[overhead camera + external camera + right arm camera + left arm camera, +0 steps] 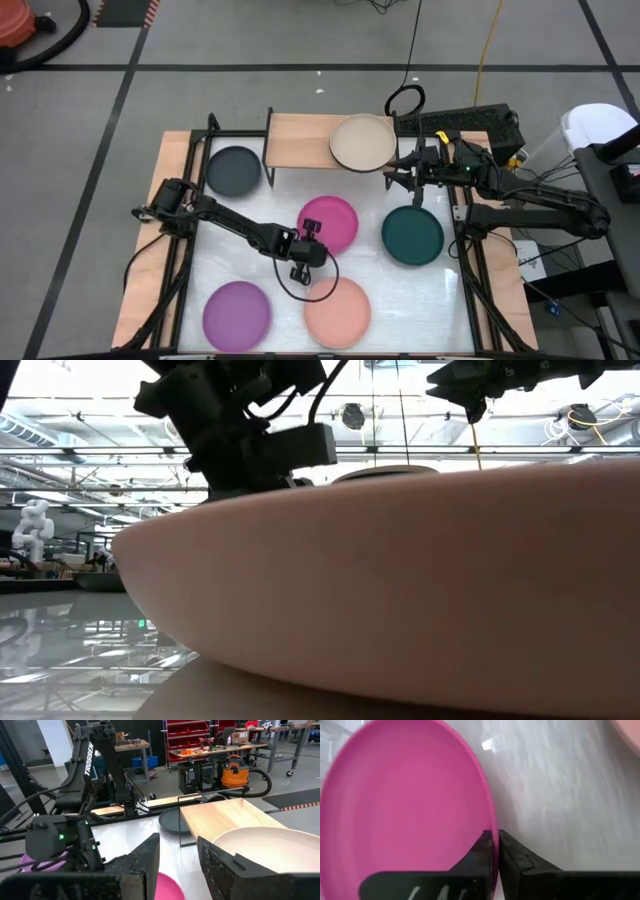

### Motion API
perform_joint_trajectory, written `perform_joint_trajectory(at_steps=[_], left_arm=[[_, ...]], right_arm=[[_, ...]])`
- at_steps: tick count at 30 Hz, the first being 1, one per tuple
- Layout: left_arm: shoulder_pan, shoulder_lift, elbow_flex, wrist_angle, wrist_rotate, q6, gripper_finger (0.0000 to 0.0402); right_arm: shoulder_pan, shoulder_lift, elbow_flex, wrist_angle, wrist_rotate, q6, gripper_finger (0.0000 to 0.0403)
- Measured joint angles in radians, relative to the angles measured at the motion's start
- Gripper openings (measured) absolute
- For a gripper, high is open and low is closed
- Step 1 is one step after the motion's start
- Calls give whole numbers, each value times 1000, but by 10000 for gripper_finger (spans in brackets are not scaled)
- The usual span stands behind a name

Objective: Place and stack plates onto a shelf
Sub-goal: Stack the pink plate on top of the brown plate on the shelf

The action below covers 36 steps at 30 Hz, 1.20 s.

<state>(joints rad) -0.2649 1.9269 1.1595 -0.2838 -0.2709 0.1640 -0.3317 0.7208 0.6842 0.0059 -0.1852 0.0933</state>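
The desk (430, 290) carries a light-wood shelf (300, 140) along its far edge, and beside that shelf, toward the far left corner, lies a charcoal plate (233, 170). White lettering reading TROSSEN runs down the left arm (90, 757) in the right wrist view. A beige plate (363, 142) sits on the shelf's right end, and the right tool (400, 168) hovers just beside its rim, fingers parted and empty. A teal plate (412, 235) lies near the right edge, a purple plate (237, 313) and a salmon plate (337, 312) near the front edge (the salmon one blocks most of the low view). At mid-desk the left tool (310, 232) pinches the magenta plate (405, 805) by its rim.
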Motion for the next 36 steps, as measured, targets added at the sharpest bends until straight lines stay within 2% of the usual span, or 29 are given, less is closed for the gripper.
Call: perform_joint_trajectory(at_steps=[12,22,29,36], left_arm=[[-1,-133,76,-61,-19,60,12],[28,-271,176,-54,-127,315,12],[156,-273,278,-60,-146,470,12],[333,-265,319,-34,-9,544,12]], right_arm=[[0,-4,0,-33,-2,0,114],[24,-55,-32,-66,-2,-28,114],[72,-124,-172,91,-2,-53,114],[94,-181,-368,307,-2,-45,114]])
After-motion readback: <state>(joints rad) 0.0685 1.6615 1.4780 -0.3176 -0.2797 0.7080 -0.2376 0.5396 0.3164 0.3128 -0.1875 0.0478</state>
